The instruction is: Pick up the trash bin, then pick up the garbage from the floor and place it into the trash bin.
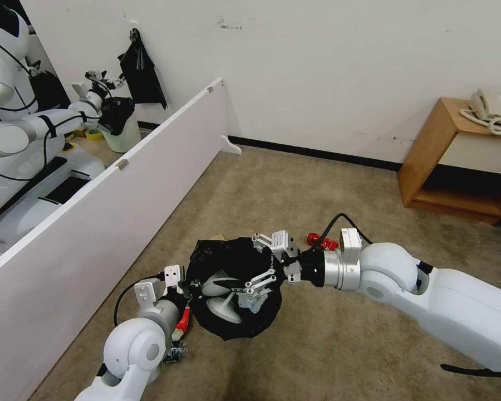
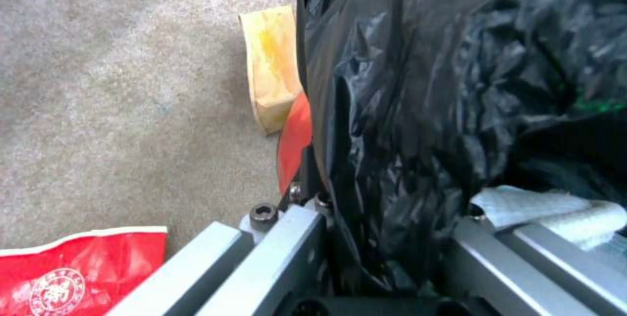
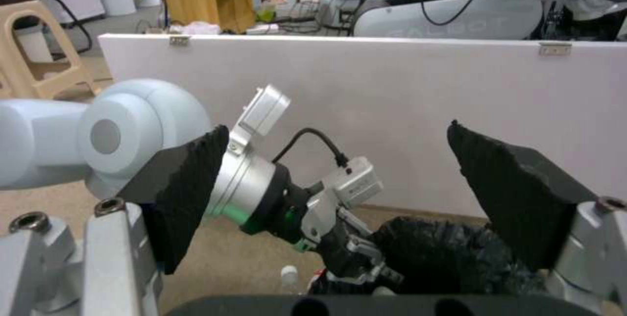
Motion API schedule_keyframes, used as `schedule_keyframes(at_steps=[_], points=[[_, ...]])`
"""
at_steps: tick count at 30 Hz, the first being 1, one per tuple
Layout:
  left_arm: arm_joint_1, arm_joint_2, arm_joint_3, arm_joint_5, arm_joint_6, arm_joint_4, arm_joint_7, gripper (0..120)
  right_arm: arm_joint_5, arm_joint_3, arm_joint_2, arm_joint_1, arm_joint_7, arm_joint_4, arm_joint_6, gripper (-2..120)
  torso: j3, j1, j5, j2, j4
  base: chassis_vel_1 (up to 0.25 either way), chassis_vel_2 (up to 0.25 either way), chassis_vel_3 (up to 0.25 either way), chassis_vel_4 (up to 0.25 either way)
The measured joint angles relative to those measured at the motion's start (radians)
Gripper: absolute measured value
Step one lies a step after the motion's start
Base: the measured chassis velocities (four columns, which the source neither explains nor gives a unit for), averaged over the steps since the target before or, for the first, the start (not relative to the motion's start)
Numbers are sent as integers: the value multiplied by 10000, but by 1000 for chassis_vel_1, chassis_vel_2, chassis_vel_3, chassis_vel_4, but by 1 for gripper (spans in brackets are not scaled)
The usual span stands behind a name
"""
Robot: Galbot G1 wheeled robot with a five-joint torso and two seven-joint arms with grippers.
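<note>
Bin (image 1: 234, 289) is clamped at its rim by left gripper (image 1: 185, 289); right gripper (image 1: 249, 273), spread wide and empty, is hung over its mouth; open carpet (image 1: 317, 184) lies beyond.

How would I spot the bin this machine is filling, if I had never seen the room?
Find the long white partition board across the carpet; on its near side the two robot arms meet. Between them is the trash bin, gripped at its rim by the left end effector, with the open right end effector above its mouth. Unlike the white bin beyond the board, its body is red under a crinkly black bag.
</note>
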Motion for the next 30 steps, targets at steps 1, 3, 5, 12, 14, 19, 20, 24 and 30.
schedule_keyframes(at_steps=[1,3,5,12,14,19,20,24,30], points=[[23,-14,1,20,1,-11,-18,0,6,21,-14,1,3,19,1,88,0,0,0,0,0,0,0,0,0],[45,-23,1,25,0,-27,-44,0,16,36,-30,1,8,35,1,88,-1,0,0,0,0,0,0,0,0],[77,-46,-4,24,1,-45,-96,0,43,92,-60,-4,33,78,12,88,-1,0,0,0,0,0,0,0,0],[125,-112,-26,-42,33,-125,-204,0,129,283,-159,-30,58,178,43,88,0,0,0,0,0,0,0,0,0],[163,-179,-30,-144,113,-192,-347,0,188,465,-245,-65,59,209,93,88,-1,0,1,0,0,0,0,0,0],[302,-210,-58,-414,247,-334,-612,0,337,848,-420,-108,89,208,201,88,0,0,0,0,0,0,0,0,0],[302,-210,-58,-414,247,-334,-612,0,337,848,-420,-108,89,208,201,88,0,0,0,0,0,0,0,0,0],[507,-163,-167,-529,332,-523,-763,0,482,1138,-673,-59,93,106,392,88,-1,0,0,0,0,0,0,0,0],[731,-232,-227,-530,459,-694,-913,0,591,1263,-756,-67,379,30,483,88,0,0,1,0,0,0,0,0,0]])
